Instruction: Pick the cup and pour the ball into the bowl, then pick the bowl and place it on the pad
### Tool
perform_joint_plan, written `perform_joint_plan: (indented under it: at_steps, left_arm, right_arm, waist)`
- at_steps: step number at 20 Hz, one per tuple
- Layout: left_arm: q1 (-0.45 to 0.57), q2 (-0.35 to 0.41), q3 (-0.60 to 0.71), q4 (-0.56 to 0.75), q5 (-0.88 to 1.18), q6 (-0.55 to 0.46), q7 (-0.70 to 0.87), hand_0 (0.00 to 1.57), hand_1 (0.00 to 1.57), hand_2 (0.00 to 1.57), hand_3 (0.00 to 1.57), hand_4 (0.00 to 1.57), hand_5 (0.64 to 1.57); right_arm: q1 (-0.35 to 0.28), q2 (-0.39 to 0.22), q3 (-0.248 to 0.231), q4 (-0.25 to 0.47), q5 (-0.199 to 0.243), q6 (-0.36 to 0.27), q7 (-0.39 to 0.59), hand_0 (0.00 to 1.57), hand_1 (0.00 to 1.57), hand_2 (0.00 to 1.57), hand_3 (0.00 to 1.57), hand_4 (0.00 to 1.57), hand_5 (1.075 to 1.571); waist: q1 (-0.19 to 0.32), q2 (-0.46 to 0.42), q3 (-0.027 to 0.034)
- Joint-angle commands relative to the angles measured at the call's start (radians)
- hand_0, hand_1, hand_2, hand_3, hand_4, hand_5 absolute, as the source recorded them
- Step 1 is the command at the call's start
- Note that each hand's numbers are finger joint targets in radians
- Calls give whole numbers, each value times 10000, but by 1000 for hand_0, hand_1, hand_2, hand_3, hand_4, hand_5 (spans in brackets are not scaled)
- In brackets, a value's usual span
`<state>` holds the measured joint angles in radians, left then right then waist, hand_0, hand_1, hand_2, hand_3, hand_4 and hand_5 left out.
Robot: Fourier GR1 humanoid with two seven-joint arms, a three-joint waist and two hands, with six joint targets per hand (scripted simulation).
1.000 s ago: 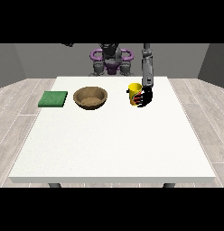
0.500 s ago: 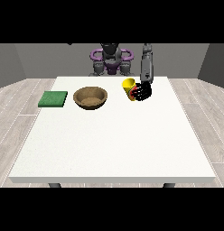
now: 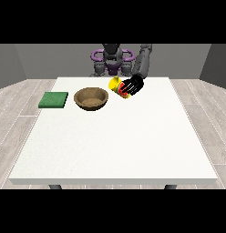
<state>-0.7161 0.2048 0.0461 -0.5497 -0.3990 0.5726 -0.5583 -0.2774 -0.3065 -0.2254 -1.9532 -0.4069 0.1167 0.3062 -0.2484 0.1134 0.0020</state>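
The hand at the view's right [image 3: 132, 85] has its fingers curled round the yellow cup [image 3: 116, 84], which is lifted off the white surface [image 3: 115, 141] and tilted with its mouth toward the view's left. A patch of red shows between the black fingers; whether that is the ball cannot be told. The cup hangs just to the right of the brown bowl [image 3: 91, 98], not yet over it. The bowl stands on the surface with nothing visible inside, and the green pad [image 3: 53, 99] lies near it on its left, apart from it. The other hand does not show.

The step in hand appears to be the pour. The next move likely calls for carrying the cup further to the view's left until its mouth is above the bowl's opening, then tipping it more so the ball rolls in rather than onto the surface.
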Motion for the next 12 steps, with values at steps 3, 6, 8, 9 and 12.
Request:
perform_joint_plan:
  at_steps: [3, 6, 8, 9, 12]
  left_arm:
    - [-1124, -434, -1066, 655, -1826, 1493, 2283, 1415, 1415, 1571, 1571, 971, 1562]
    - [-1941, -74, -1012, 793, -2089, 1324, 2846, 1415, 1415, 1571, 1571, 971, 1562]
    - [-1495, 87, -1003, 1003, -2333, 1823, 2681, 1411, 1411, 1571, 1571, 940, 1564]
    - [-1989, -113, -1586, 1063, -3132, 2354, 3539, 1391, 1391, 1571, 1571, 920, 1561]
    - [-2389, 51, -2334, 1803, -4482, 2927, 4613, 1370, 1370, 1571, 1571, 805, 1567]
  right_arm:
    - [-318, 76, 222, 380, 278, -103, 10, 0, 0, 0, 0, 298, 1562]
    - [-266, 227, 265, 275, 485, -56, -434, 0, 0, 0, 0, 334, 1564]
    - [4, 196, 291, -78, 158, 230, -315, 0, 0, 0, 0, 324, 1562]
    - [-339, -60, -201, 1094, 252, 421, -876, 0, 0, 0, 0, 348, 1564]
    - [-370, 285, 402, 846, 354, 100, -336, 0, 0, 0, 0, 337, 1564]
  waist:
    - [113, -74, -14]
    - [-123, 360, -17]
    - [-265, 436, -20]
    - [127, 527, -4]
    - [-89, -47, 0]
